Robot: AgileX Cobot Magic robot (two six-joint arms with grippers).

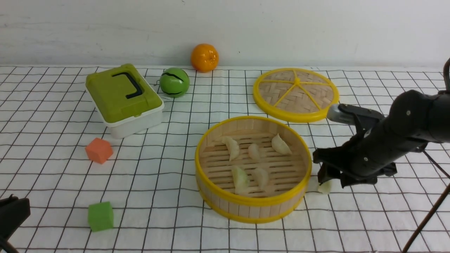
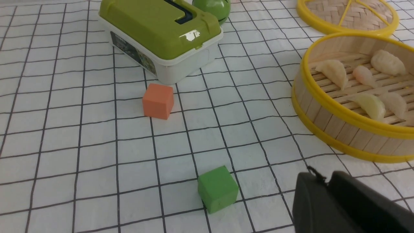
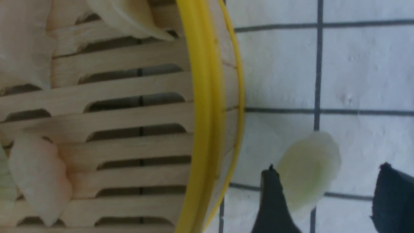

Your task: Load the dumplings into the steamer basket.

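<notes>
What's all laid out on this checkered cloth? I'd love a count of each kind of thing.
Steamer basket: 1
Dumplings: 6 (5 inside the basket, 1 outside it)
Woven lid: 1
Foam cubes: 2 (orange, green)
Green ball: 1
Orange fruit: 1
Green-lidded box: 1
Total: 13

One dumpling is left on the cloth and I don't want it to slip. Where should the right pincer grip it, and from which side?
Across the plump middle of the dumpling, from straight above. It lies on the cloth, apart from the steamer basket, and the open right pincer straddles it, so both fingers likely have room.
</notes>
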